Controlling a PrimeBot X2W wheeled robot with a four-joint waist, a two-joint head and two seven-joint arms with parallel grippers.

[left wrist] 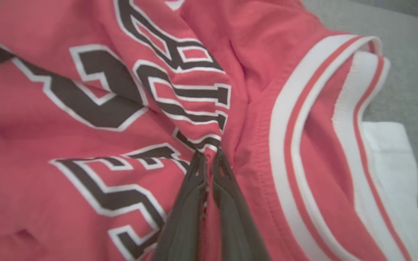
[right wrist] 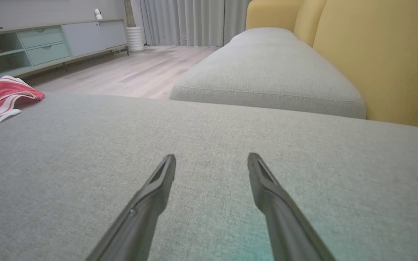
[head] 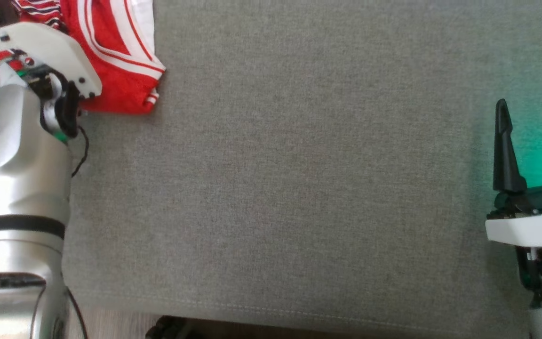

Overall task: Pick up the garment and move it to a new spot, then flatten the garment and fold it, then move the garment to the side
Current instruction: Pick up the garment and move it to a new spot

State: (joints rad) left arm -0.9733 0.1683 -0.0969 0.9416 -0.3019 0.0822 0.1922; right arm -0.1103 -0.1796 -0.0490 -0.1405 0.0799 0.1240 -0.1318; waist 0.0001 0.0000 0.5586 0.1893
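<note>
Left gripper point(left wrist: 209, 154) clamped tight on fold of red garment point(left wrist: 85, 108). Black lettering bunched at fingertips, white-striped trim point(left wrist: 289, 119) just right of them. Right gripper point(right wrist: 212, 156) jaws spread wide, over grey cushion point(right wrist: 209, 119). Garment well off to its left, near cushion edge. Yellow sofa back point(right wrist: 376, 54) ahead-right.

Head: overhead, facing down onto grey cushion point(head: 299, 188). Left wrist: close on red jersey point(left wrist: 289, 54). Right wrist: low along cushion, jersey distant.
</note>
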